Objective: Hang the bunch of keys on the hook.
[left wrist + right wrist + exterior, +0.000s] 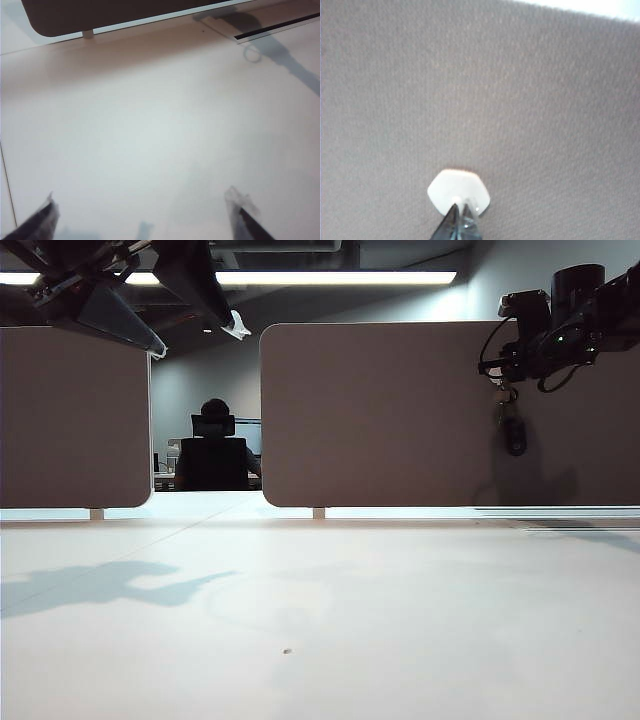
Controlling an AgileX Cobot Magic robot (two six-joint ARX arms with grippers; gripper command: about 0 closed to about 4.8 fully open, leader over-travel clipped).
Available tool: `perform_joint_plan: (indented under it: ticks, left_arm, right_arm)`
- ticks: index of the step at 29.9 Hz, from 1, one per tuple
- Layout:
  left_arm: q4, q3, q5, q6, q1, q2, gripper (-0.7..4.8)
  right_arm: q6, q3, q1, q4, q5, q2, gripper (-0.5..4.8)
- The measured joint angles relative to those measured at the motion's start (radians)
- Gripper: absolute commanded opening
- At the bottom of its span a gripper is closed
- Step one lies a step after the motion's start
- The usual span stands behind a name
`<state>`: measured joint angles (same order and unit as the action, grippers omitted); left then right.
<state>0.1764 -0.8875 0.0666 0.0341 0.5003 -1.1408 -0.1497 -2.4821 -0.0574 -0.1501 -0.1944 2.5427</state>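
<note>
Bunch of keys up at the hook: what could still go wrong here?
1. The right gripper, shut, sits right at the hook on the fabric partition; whether the ring has caught is hidden, so opening now might drop the bunch of keys.
2. The keys dangle freely and could swing off.
3. The left gripper, open above the table, is too far away to catch them.

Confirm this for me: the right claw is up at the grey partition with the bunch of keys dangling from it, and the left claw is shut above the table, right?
Not quite. The left wrist view shows the left claw open above the white table. The rest holds: the right claw is at the grey partition with the bunch of keys dangling below it.
</note>
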Motion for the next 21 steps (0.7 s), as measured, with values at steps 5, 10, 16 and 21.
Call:
perform_joint_plan:
  ticks: [5, 10, 16, 21]
  left_arm:
    - [0.000, 0.000, 0.000, 0.000, 0.000, 0.000, 4.79]
    - [0.001, 0.000, 0.000, 0.000, 0.000, 0.000, 4.79]
    - [0.001, 0.000, -0.018, 0.000, 0.000, 0.000, 4.79]
    - [0.027, 0.000, -0.025, 0.000, 0.000, 0.000, 4.79]
  right_arm:
    - [0.000, 0.000, 0.001, 0.010, -0.004, 0.001, -0.06]
    - [0.000, 0.002, 0.001, 0.000, -0.017, 0.018, -0.06]
    - [0.000, 0.000, 0.019, -0.009, -0.034, 0.023, -0.05]
    - [0.000, 0.000, 0.014, 0.010, -0.008, 0.027, -0.05]
